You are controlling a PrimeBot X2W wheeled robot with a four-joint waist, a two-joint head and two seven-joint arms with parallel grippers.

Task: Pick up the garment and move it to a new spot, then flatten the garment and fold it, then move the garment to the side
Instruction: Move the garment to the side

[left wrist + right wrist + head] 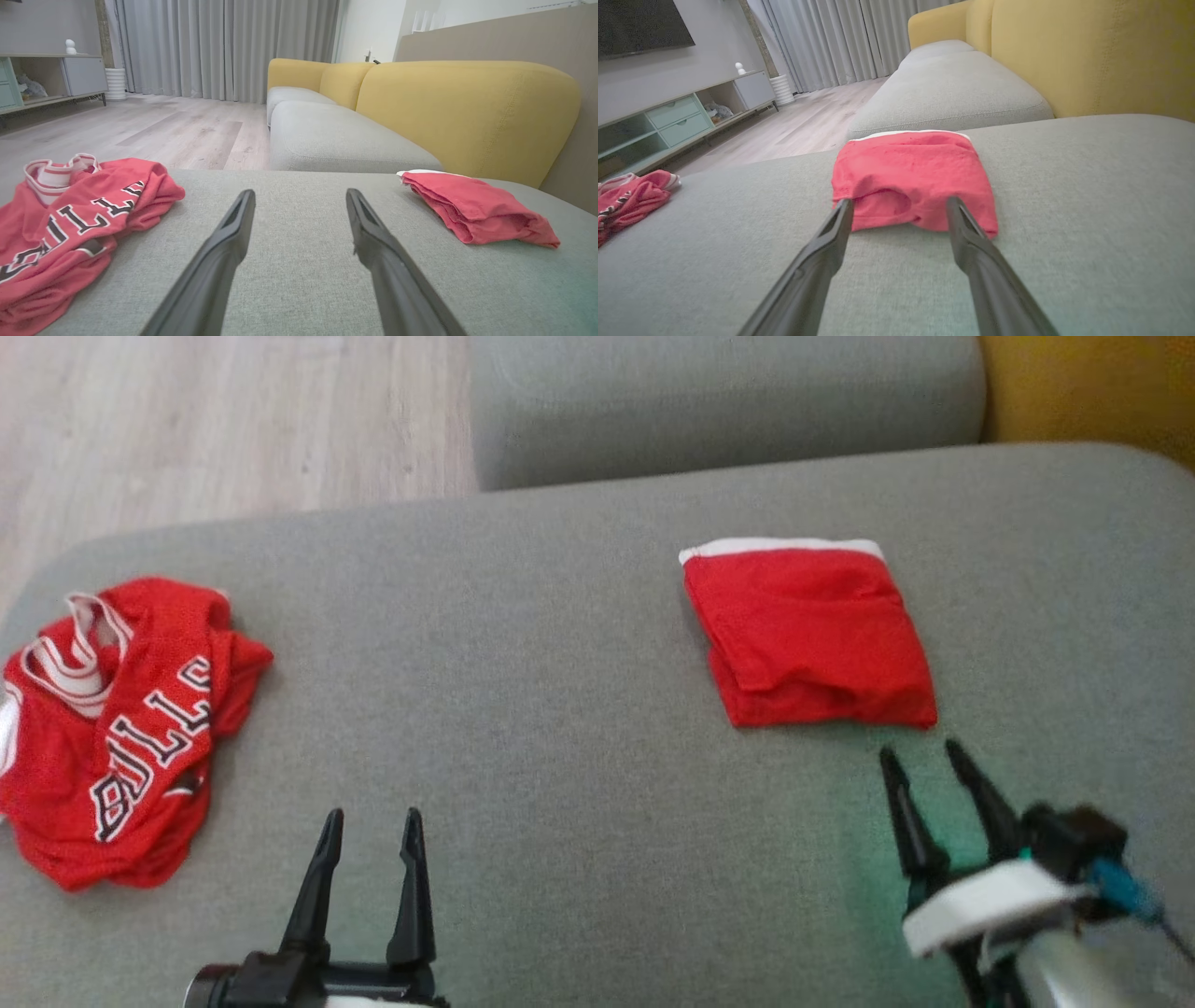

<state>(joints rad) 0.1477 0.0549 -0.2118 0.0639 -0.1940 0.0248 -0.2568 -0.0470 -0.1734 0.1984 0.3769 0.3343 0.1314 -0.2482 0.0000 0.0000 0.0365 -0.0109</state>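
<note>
A folded red garment [810, 630] with a white band on its far edge lies on the right part of the grey sofa cushion [560, 709]; it also appears in the left wrist view [476, 210] and the right wrist view [915, 179]. My right gripper [920, 753] is open just in front of its near edge, fingertips [845, 207] close to the cloth, holding nothing. My left gripper [372, 819] is open and empty over bare cushion. A crumpled red jersey [121, 728] with black-and-white lettering lies at the cushion's left end, also visible as the jersey [70, 224] and the jersey [626, 198].
A second grey seat cushion [728, 401] lies beyond, with yellow backrests [467, 107] on the right. Wooden floor [224, 420] runs past the cushion's far left edge. A TV cabinet [677, 121] and grey curtains [224, 46] stand across the room.
</note>
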